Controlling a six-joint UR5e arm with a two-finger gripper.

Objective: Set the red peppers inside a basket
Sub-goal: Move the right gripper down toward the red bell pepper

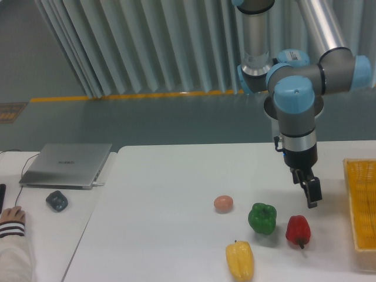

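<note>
Sitting nearest on the white table (pixel 176 176) is a yellow pepper (pixel 240 260), then the red pepper (pixel 298 230) beside a green pepper (pixel 262 218) — untouched, so the task is barely begun. Just above it hangs the gripper (pixel 311 195), finger spacing unclear. Rightward lies the basket (pixel 362 205), holding nothing visible.

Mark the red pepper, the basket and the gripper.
red pepper (pixel 298 229), fixed camera, middle of its body
basket (pixel 362 202), fixed camera, bare yellow mesh floor
gripper (pixel 312 194), fixed camera, between the fingertips
</note>
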